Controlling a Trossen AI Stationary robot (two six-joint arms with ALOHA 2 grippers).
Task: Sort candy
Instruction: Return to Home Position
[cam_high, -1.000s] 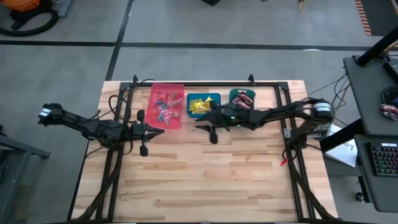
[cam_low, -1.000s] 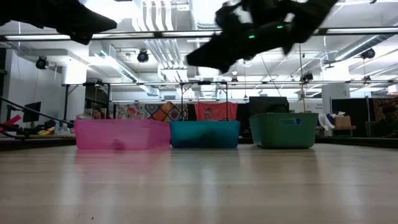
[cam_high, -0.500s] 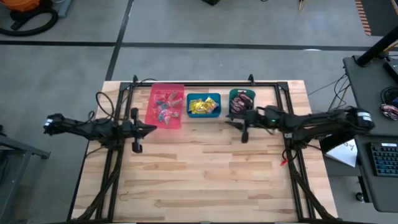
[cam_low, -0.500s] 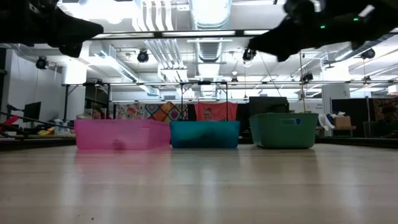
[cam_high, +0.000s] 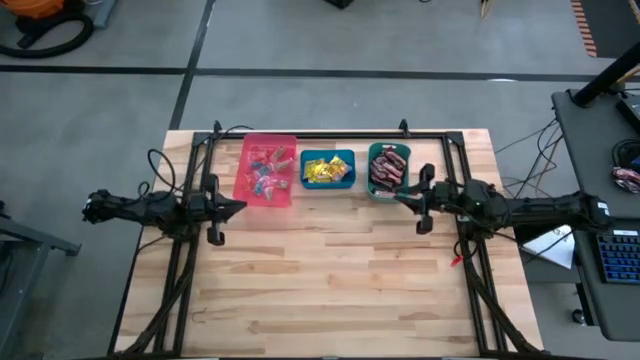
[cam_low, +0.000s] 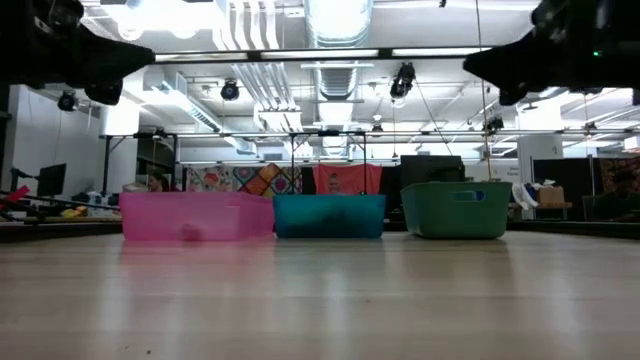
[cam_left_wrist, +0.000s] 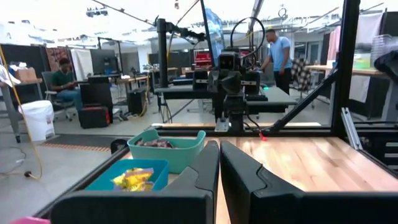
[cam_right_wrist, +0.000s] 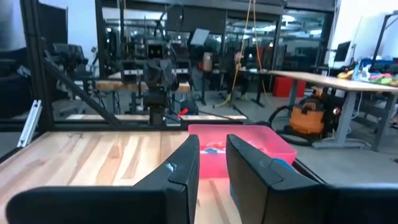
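Note:
Three bins stand in a row at the table's far side. The pink bin (cam_high: 266, 170) holds small pink and teal candy (cam_high: 263, 175). Yellow packets (cam_high: 320, 172) lie in the blue bin (cam_high: 327, 169), and dark bars (cam_high: 387, 167) in the green bin (cam_high: 389, 168). My left gripper (cam_high: 240, 207) hovers shut just left of the pink bin's near corner, above the table. My right gripper (cam_high: 400, 196) hovers near the green bin's near right corner, slightly open with nothing between its fingers (cam_right_wrist: 186, 168). Both grippers point level toward each other.
A black metal frame (cam_high: 330, 135) runs around the table's far edge and sides. Bare wood (cam_high: 320, 280) fills the near half of the table. In the left wrist view, people (cam_left_wrist: 278, 46) are in the room beyond the table.
My right gripper has drawn back a long way toward the table's right edge, from in front of the blue bin to beside the green bin. My left gripper has pulled back a little toward the left edge. The bins and candy have not moved.

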